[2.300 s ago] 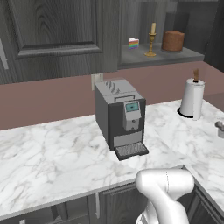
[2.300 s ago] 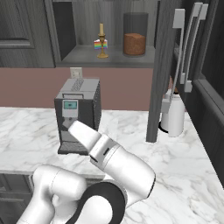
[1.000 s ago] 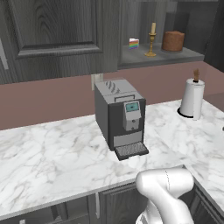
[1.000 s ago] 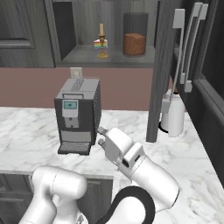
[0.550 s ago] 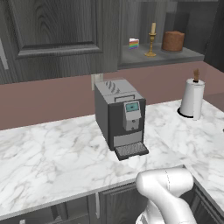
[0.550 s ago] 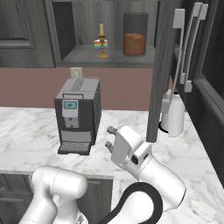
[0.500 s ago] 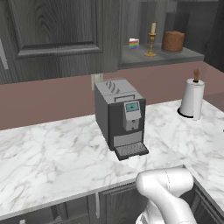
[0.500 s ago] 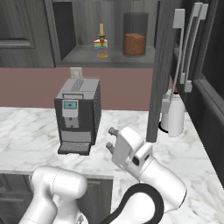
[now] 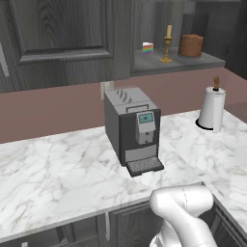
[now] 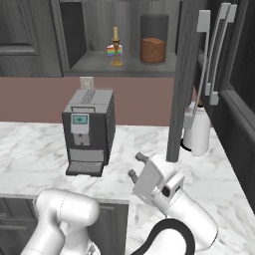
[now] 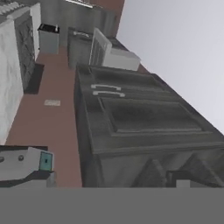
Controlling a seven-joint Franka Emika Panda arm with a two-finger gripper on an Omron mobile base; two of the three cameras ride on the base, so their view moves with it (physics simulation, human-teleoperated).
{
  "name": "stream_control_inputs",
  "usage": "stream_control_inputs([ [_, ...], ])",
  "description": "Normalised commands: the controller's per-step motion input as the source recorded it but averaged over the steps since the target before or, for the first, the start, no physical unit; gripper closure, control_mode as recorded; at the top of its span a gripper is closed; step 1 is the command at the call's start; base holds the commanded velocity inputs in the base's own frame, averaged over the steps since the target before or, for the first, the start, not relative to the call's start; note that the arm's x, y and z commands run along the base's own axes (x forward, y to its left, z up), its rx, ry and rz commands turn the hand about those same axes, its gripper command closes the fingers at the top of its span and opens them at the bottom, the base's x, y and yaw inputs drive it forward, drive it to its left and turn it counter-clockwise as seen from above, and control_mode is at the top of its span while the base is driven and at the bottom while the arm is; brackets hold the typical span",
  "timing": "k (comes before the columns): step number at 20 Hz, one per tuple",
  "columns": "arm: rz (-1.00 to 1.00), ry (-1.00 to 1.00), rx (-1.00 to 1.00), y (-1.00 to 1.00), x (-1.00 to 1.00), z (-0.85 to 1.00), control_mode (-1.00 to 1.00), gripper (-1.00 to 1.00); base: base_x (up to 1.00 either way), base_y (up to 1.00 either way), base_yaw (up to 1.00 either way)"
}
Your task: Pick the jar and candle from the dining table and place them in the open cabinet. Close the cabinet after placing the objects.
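Swinging right toward the cabinet door (image 10: pixel 187 84), the end effector (image 10: pixel 137 165) hangs spread and empty, jar (image 10: pixel 152 50) and candle (image 10: pixel 116 46) already shelved.

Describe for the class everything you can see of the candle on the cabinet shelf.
The candle is a slim cream-tan stick standing upright in a small gold, brass-looking holder with a flared foot. It rests on the shelf of the open cabinet, apart from the jar further along the shelf, with a small rainbow-striped item close beside its base. No flame shows, and nothing grips it.
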Motion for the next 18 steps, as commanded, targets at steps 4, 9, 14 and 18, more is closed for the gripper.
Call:
stream_control_inputs([
  [4, 0.00, 0.13, 0.15, -0.30, 0.10, -0.03, -1.00, -1.00, 0.00, 0.00, 0.00],
  [9, 0.00, 0.11, 0.13, -0.31, 0.08, -0.05, -1.00, -1.00, 0.00, 0.00, 0.00],
  [14, 0.00, 0.08, 0.11, -0.27, 0.05, 0.00, -1.00, -1.00, 0.00, 0.00, 0.00],
  [18, 0.00, 0.04, 0.08, -0.20, 0.03, 0.00, -1.00, -1.00, 0.00, 0.00, 0.00],
])
